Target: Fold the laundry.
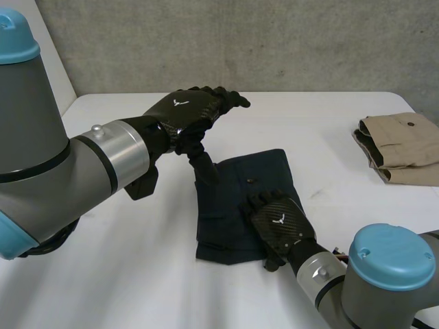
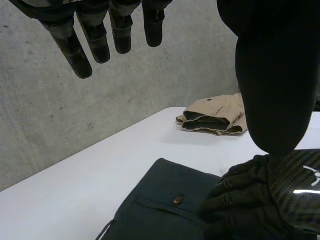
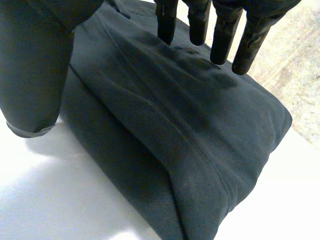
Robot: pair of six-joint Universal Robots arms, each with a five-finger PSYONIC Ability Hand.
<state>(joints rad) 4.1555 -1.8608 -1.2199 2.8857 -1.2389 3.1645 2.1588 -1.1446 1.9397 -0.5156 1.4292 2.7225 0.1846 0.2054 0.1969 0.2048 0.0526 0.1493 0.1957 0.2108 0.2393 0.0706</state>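
Note:
A dark navy garment lies folded into a rectangle at the middle of the white table, its button facing up. My right hand rests flat on its near right part, open, with straight fingers on the cloth and the thumb beside the folded edge. My left hand hovers open above the garment's far left corner, holding nothing. Its fingers are straight and its thumb points down. The left wrist view shows the right hand on the navy cloth.
A folded tan garment sits at the table's far right edge, also visible as tan cloth beyond the navy one. A grey concrete wall stands behind the table. Bare tabletop lies left of, beyond and in front of the navy garment.

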